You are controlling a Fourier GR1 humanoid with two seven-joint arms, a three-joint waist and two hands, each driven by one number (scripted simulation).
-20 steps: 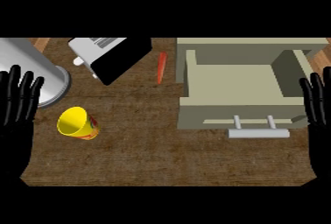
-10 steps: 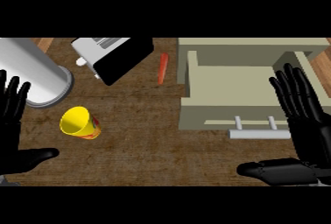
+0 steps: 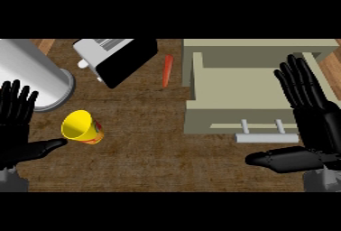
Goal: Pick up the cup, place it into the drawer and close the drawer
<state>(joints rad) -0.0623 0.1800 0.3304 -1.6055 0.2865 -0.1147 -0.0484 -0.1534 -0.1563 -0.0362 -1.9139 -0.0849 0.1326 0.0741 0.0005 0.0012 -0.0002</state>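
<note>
A yellow cup [image 3: 80, 127] with a red band stands upright on the wooden counter at the left, its mouth facing up. My left hand [image 3: 16, 131] stands open right beside it, the thumb tip close to the cup's lower left rim. The beige drawer [image 3: 250, 90] at the right is pulled open, its hollow facing up and a pale bar handle [image 3: 265, 136] on its front. Over the drawer's right side my right hand [image 3: 313, 122] is open, fingers straight, thumb stretched left below the handle.
A large silver cylinder [image 3: 30, 72] stands at the far left behind my left hand. A white and black toaster [image 3: 117, 56] sits at the back. An orange carrot [image 3: 168, 71] lies between the toaster and the drawer.
Both hands have come further into view, from the side edges inward and up. The left thumb now reaches the cup's side; the right hand covers the drawer's right part.
</note>
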